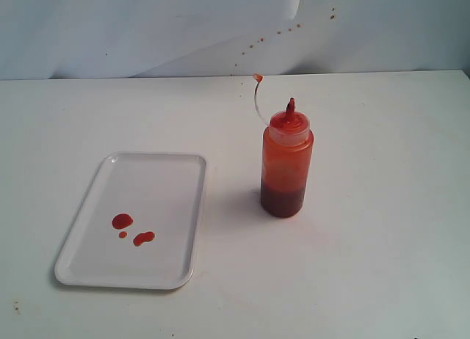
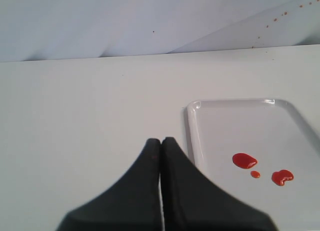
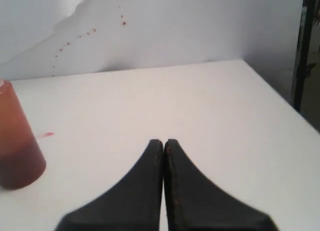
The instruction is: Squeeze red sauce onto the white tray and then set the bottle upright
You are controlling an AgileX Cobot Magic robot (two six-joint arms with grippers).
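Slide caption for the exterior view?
Translucent orange-red squeeze bottle upright beside white rectangular plastic tray holding three glossy red sauce blobs.

Holds the left gripper (image 2: 161, 141) fully closed, its two black fingers (image 2: 145, 181) pressed flat together along a thin straight seam, tapering to blunt tips that grip nothing and touch nothing. Holds the right gripper (image 3: 164, 141) the same way, dark fingers (image 3: 190, 191) meeting tip to tip with only a hairline between them, empty and free of contact. Shows only these fingers on either side, broad at the near end and narrowing forward to a shared point, centred in both wrist views
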